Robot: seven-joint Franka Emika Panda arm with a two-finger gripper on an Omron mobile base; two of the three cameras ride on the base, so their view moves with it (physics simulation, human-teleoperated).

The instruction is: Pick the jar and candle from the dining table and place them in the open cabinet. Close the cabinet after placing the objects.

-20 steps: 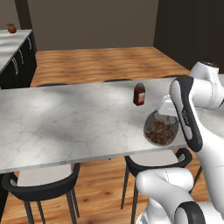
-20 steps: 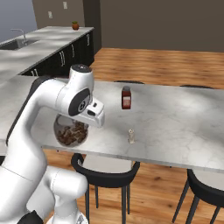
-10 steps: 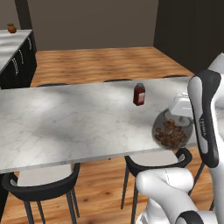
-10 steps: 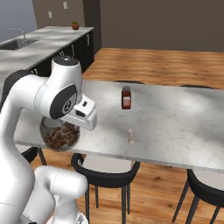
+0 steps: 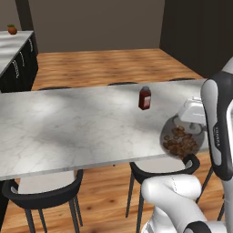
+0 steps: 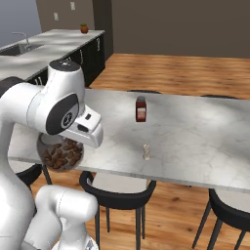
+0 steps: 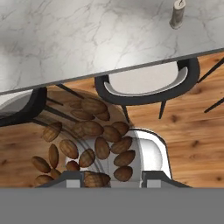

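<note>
**Jar carried clear of the table edge, its lid hidden by the hand**

Much of the jar [image 5: 181,141] was hard to read. In the left base view its top sat behind the white hand and the forearm cut across its 3 o'clock side; in the right base view the hand's housing covered its upper half, so the dark lid could not be made out. In the hand view the gripper [image 7: 112,178] showed as two grey finger stubs at 6 o'clock with the glass and brown lumps pressed between them. The fingers were narrowly parted and clamped on the jar.

The jar was round-bellied clear glass, packed with glossy, almond-shaped brown pieces. It hung in the air just off the near edge of the dining table [image 5: 68,132], above a black-framed chair [image 7: 144,85] with a pale seat and over wooden plank flooring. The table top was smooth white-grey marble with faint veining.

On that top stood a small red-brown bottle [image 5: 144,98] with a dark cap, at about 11 o'clock from the jar in the left base view. The candle [image 6: 146,152] was tiny and pale in the right base view, standing near the table's front edge; its holder was too small to make out. In the hand view it was at 1 o'clock, cut off at the frame's top.

The arm was folded high, the forearm dropping steeply to the hand, which pointed downward.
</note>
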